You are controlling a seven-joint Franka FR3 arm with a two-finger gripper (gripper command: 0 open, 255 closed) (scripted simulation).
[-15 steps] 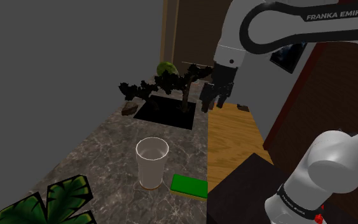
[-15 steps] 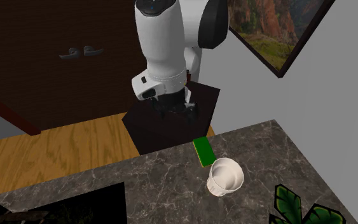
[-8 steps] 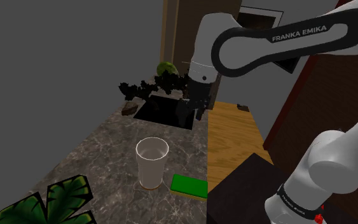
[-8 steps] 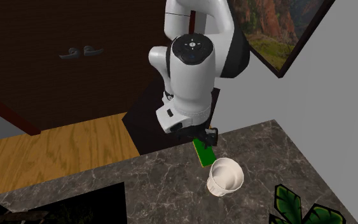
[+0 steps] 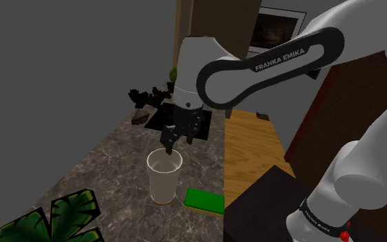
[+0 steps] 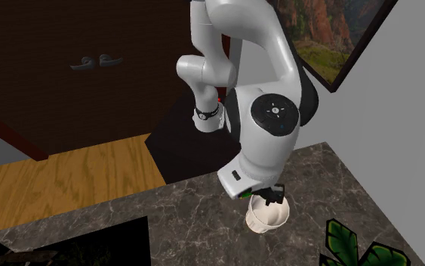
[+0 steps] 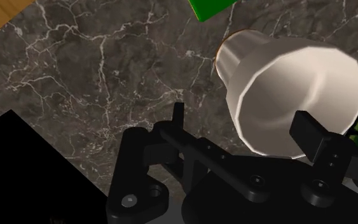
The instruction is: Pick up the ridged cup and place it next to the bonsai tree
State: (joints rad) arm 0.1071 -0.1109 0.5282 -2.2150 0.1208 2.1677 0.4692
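Observation:
The white tapered cup (image 5: 164, 176) stands upright on the dark marble counter (image 5: 113, 161), its mouth open upward. My black gripper (image 5: 174, 137) hangs open just above the cup's rim, holding nothing. In the wrist view the cup (image 7: 292, 89) lies under the fingers: one fingertip (image 7: 311, 130) is over its mouth, the other fingertip (image 7: 179, 114) is outside its wall. From the second exterior view the gripper (image 6: 268, 198) sits right on top of the cup (image 6: 267, 221). The dark bonsai tree (image 5: 150, 95) stands in a black square tray (image 5: 163, 121) farther back, partly behind the arm.
A flat green block (image 5: 204, 201) lies beside the cup at the counter's edge, also green block (image 7: 212, 6). A large green leaf plant (image 5: 47, 218) fills the near corner. A wooden floor (image 5: 250, 148) lies beyond the counter's edge. The dark stand (image 5: 260, 206) is at lower right.
The arm has swung from over the wooden floor, past the bonsai tray, and come down over the cup. The fingers stayed open. The cup has not moved.

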